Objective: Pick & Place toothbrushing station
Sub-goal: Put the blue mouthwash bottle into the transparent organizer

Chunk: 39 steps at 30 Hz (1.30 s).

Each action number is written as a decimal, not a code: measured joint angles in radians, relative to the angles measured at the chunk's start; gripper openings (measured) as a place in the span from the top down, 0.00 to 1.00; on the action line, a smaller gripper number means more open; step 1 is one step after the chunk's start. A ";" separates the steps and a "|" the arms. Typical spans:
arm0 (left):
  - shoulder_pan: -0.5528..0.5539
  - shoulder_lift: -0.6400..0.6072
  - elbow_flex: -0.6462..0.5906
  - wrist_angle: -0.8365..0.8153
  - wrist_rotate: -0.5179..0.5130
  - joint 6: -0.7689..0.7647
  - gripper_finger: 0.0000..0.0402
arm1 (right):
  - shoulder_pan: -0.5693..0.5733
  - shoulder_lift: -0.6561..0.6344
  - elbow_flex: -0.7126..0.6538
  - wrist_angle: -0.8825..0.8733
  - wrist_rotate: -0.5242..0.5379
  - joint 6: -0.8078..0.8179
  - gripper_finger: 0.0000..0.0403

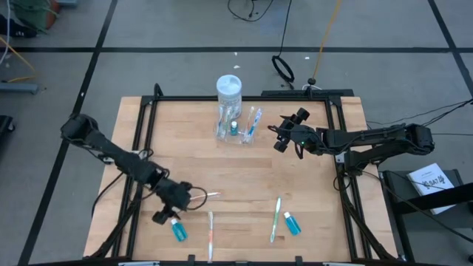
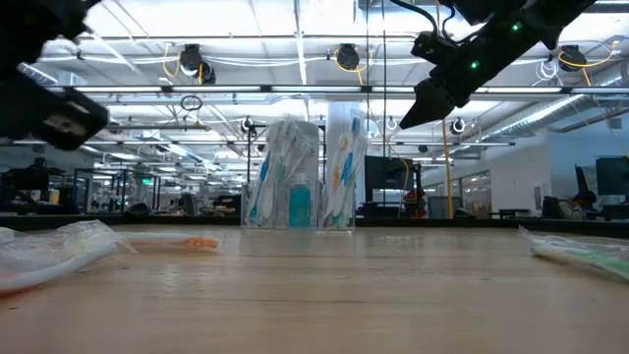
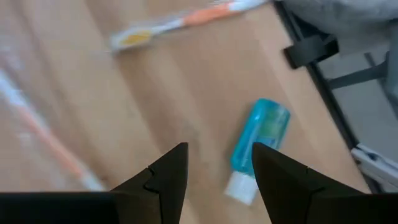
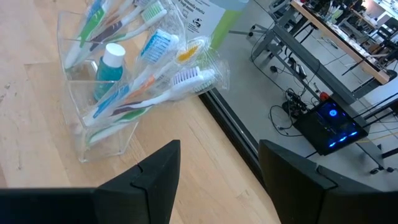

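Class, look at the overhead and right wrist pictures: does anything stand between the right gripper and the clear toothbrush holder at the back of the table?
Nothing visible does. The right gripper, open, hovers beside the toothbrushing station, with only bare wood between them. The white jar stands behind the station, off that line.

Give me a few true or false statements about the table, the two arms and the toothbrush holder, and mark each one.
1. The clear toothbrush holder stands at the table's far edge beside the white jar. True.
2. The left gripper grips a blue bottle. False: its fingers are open and the bottle lies on the wood.
3. The right gripper is open and empty. True.
4. The holder is empty. False: it holds toothbrushes and a small bottle.
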 joint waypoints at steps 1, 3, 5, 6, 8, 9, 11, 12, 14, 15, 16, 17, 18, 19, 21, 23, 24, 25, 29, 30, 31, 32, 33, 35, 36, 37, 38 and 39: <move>-0.018 0.000 -0.020 0.034 -0.001 -0.024 0.54 | 0.000 0.000 0.000 0.000 0.000 0.000 0.48; -0.048 0.000 -0.065 0.094 -0.002 -0.078 0.54 | 0.000 0.000 0.000 0.000 0.000 0.000 0.48; -0.069 0.000 -0.111 0.145 -0.004 -0.125 0.54 | 0.000 0.000 0.000 0.000 0.000 0.000 0.48; -0.078 0.000 -0.130 0.173 -0.004 -0.139 0.54 | 0.000 0.000 0.000 0.000 0.000 0.000 0.48; -0.092 0.000 -0.167 0.223 -0.004 -0.163 0.54 | 0.000 0.000 0.000 0.000 0.000 0.000 0.48; -0.098 0.000 -0.184 0.246 -0.004 -0.178 0.54 | 0.000 0.000 0.000 0.000 0.000 0.000 0.48; -0.110 0.000 -0.210 0.285 -0.005 -0.194 0.54 | 0.000 0.000 0.000 0.000 0.000 -0.001 0.48; -0.117 0.000 -0.225 0.307 -0.005 -0.198 0.54 | 0.000 0.000 0.000 0.000 0.000 -0.001 0.48; -0.126 0.000 -0.256 0.361 -0.005 -0.202 0.54 | 0.000 0.000 0.000 0.000 0.000 -0.001 0.48; -0.131 0.000 -0.271 0.395 -0.005 -0.209 0.54 | 0.000 0.000 0.000 0.000 0.000 -0.002 0.48; -0.136 0.000 -0.285 0.430 -0.005 -0.225 0.54 | 0.000 0.000 0.000 0.000 0.000 -0.002 0.48; -0.140 0.000 -0.297 0.459 -0.005 -0.242 0.54 | 0.000 0.000 0.000 0.000 0.000 -0.002 0.48; -0.144 0.000 -0.310 0.484 -0.007 -0.258 0.54 | 0.000 0.000 0.000 0.000 0.000 -0.003 0.48; -0.150 0.000 -0.322 0.502 -0.020 -0.268 0.54 | 0.000 0.000 0.000 0.000 0.000 -0.003 0.48; -0.161 0.000 -0.339 0.516 -0.061 -0.272 0.54 | 0.000 0.000 0.000 0.000 0.000 -0.003 0.48; -0.169 0.000 -0.353 0.529 -0.093 -0.270 0.54 | 0.000 0.000 0.000 0.000 0.000 -0.003 0.48; -0.173 0.000 -0.360 0.533 -0.102 -0.269 0.54 | 0.000 0.000 0.000 0.000 0.000 -0.003 0.48; -0.176 0.000 -0.364 0.537 -0.107 -0.268 0.54 | 0.000 0.000 0.000 0.000 0.000 -0.003 0.48; -0.185 -0.002 -0.377 0.544 -0.112 -0.270 0.54 | 0.000 0.000 0.000 0.000 0.000 -0.003 0.48; -0.186 -0.002 -0.379 0.546 -0.112 -0.261 0.54 | 0.000 0.000 0.000 0.000 0.000 -0.003 0.48; -0.186 -0.002 -0.379 0.552 -0.115 -0.253 0.54 | 0.000 0.000 0.000 0.000 0.000 -0.003 0.48; -0.186 -0.002 -0.380 0.562 -0.124 -0.246 0.54 | 0.000 0.000 0.000 0.000 0.000 -0.003 0.48; -0.186 -0.001 -0.382 0.579 -0.138 -0.241 0.54 | 0.000 0.000 0.000 0.000 0.000 -0.003 0.48; -0.185 0.001 -0.383 0.638 -0.185 -0.235 0.54 | 0.000 0.000 0.000 0.000 0.000 -0.003 0.48; -0.184 0.000 -0.381 0.675 -0.215 -0.230 0.54 | 0.000 0.000 0.000 0.000 0.000 -0.003 0.48; -0.184 -0.001 -0.377 0.699 -0.249 -0.227 0.54 | 0.000 0.000 0.000 0.000 0.000 -0.003 0.48; -0.184 -0.001 -0.374 0.705 -0.280 -0.232 0.54 | 0.000 0.000 0.000 0.000 0.000 -0.003 0.48; -0.180 -0.001 -0.371 0.698 -0.305 -0.254 0.54 | 0.000 0.000 0.000 0.000 0.000 -0.003 0.48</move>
